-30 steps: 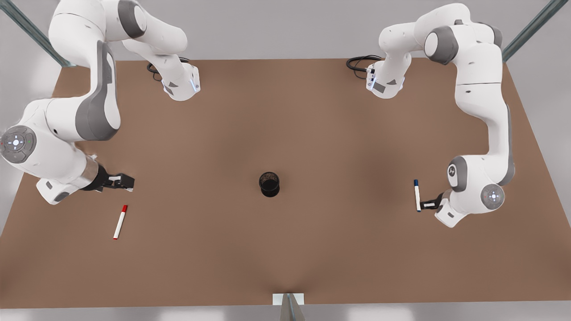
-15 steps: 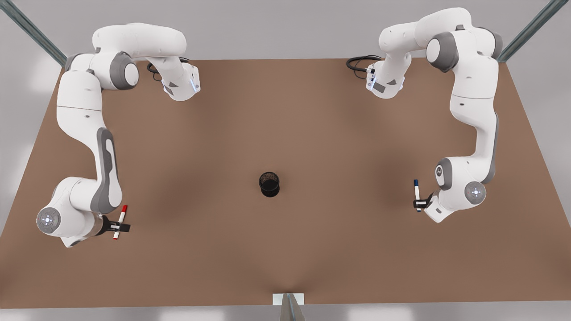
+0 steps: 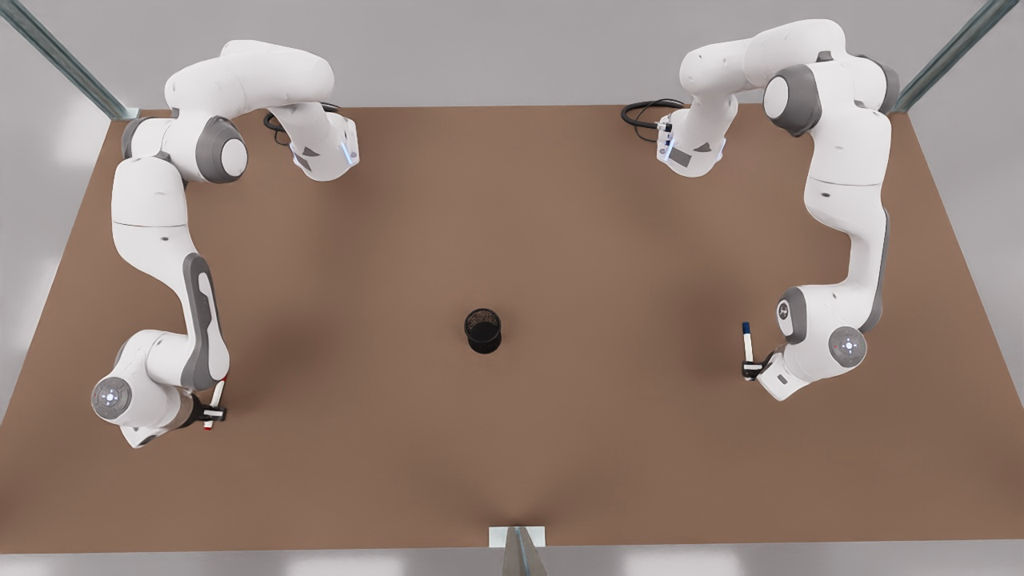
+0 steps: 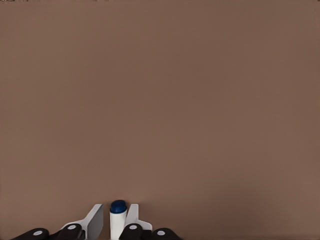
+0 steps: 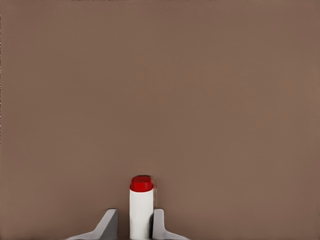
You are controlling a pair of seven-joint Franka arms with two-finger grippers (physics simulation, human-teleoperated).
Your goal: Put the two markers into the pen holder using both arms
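Both grippers sit lower over their markers than half a second ago, and each arm has folded a little closer to its marker.

On the front view's right, the left gripper (image 3: 750, 370) stands across the lower part of the blue-capped marker (image 3: 747, 346). In the left wrist view its white fingertips (image 4: 95, 220) have the white barrel (image 4: 118, 222) between them with a thin gap on each side, so the fingers are apart and not yet clamped. This marker lies flat on the brown table (image 3: 512, 240), its blue cap pointing to the far edge.

On the front view's left, the right gripper (image 3: 213, 414) stands across the red-capped marker (image 3: 216, 397) near its lower end. In the right wrist view the fingers (image 5: 107, 222) flank the barrel (image 5: 141, 210) closely, but a small gap remains on one side. The marker lies on the table.

Between the two arms, well apart from both markers, the pen holder (image 3: 483, 330) stands upright at the table's middle.
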